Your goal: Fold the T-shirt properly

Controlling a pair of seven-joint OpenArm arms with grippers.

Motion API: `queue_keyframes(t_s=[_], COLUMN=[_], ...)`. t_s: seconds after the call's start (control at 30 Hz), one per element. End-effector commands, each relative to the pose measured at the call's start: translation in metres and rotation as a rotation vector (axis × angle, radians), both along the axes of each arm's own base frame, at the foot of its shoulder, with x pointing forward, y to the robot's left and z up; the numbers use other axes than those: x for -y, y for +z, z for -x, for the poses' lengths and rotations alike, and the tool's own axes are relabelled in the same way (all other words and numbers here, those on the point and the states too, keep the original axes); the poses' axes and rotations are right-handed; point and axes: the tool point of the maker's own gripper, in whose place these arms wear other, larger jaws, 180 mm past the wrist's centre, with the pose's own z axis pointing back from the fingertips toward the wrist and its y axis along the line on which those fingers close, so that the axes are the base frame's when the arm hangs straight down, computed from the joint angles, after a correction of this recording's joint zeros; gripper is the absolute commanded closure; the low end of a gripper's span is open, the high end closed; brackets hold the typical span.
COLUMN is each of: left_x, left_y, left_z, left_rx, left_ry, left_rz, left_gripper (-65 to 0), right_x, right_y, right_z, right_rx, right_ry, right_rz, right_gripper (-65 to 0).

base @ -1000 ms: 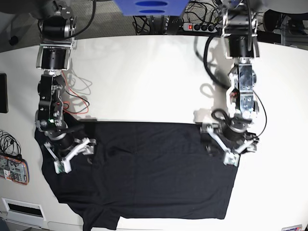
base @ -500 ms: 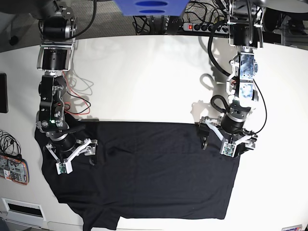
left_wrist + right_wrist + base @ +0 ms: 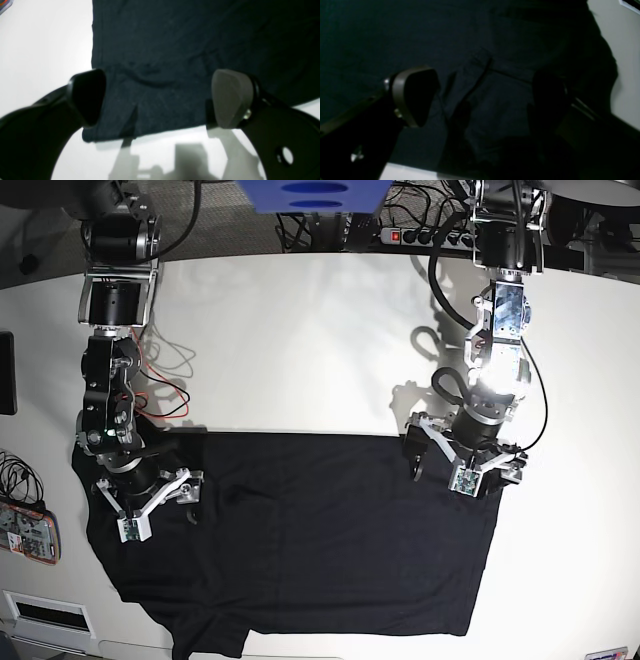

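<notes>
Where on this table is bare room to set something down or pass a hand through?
The widest bare patch of the table lies between the two arms, above the T-shirt's top edge. Another runs right of the shirt, past the left claw. It is crowded around the right claw, by red wires.

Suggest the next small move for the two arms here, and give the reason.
Probably lower both and close on the cloth. The left gripper and the right gripper stand with jaws open over the T-shirt, the left near its far corner, and neither holds fabric yet.
</notes>
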Motion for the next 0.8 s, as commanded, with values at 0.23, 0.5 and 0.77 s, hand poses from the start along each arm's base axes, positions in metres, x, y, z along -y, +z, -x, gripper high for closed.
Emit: queue_keyframes(t_s=[0.23,0.5,0.77], left_x=[0.009,0.02,0.0], left_y=[0.028,0.036,0.05], left_z=[0.003,0.005,-0.002], left_rx=[-0.042,-0.098,-0.114], left_ry=[-0.051,-0.147,-0.121], left_rz=[-0.059,0.145,0.239], left_gripper=[-65.0,-65.0,-65.0], right_x=[0.003,-0.032,-0.041], right_y=[0.026,-0.019,-0.001], right_z=[-0.012,0.019,0.016], right_rx=[0.079,-0.031,0.02], right_ry=[0.001,0.103,0.126], right_rz=[0.002,0.021,0.028], right_gripper=[-59.7,-59.7,-59.7])
